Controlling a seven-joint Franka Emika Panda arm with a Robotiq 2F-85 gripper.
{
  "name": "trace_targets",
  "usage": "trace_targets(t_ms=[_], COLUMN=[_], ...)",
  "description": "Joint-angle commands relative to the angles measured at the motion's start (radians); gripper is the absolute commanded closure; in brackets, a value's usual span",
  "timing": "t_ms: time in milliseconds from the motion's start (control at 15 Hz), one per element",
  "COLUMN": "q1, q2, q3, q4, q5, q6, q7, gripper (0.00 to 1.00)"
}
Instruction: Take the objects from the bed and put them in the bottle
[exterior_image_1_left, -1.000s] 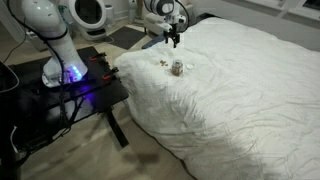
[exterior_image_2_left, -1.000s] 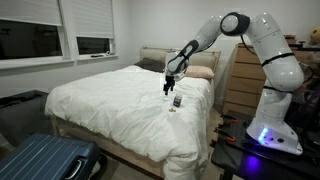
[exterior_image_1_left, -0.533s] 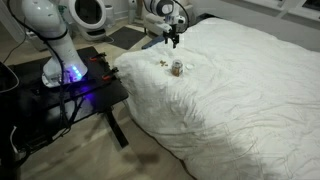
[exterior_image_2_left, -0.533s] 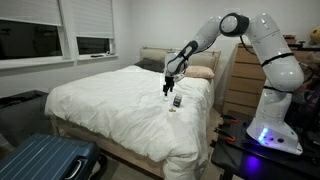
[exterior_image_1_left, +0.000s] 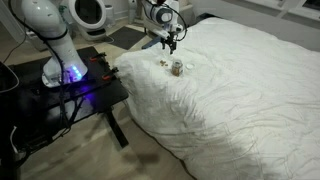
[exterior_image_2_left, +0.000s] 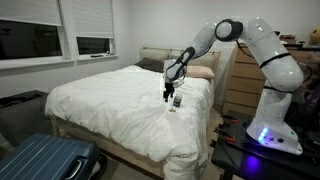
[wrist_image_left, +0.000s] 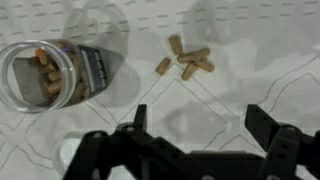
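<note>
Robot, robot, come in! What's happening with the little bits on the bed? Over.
Gripper open, empty, above the bed. Small bits lie loose beside the open bottle; some already inside. Nothing in the way.

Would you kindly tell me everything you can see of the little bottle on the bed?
The bottle is a small, short jar with a clear-looking wall, a dark label band and a wide open mouth; its white lid lies beside it. Several tan bits lie inside. It stands upright on the white duvet. Only the duvet touches it; the loose bits lie apart beside it, and the open gripper hangs clear.
</note>
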Motion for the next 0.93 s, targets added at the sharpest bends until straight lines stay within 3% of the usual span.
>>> trace_targets(t_ms=[0, 400, 867], q1=[-0.026, -0.038, -0.043], q2=[0.036, 0.041, 0.019], q3=[0.037, 0.081, 0.082], q4=[0.041, 0.019, -0.036], q5=[0.038, 0.087, 0.128], q6=[-0.043, -0.064, -0.09], q7=[-0.02, -0.023, -0.01], gripper=[0.0, 0.0, 0.0])
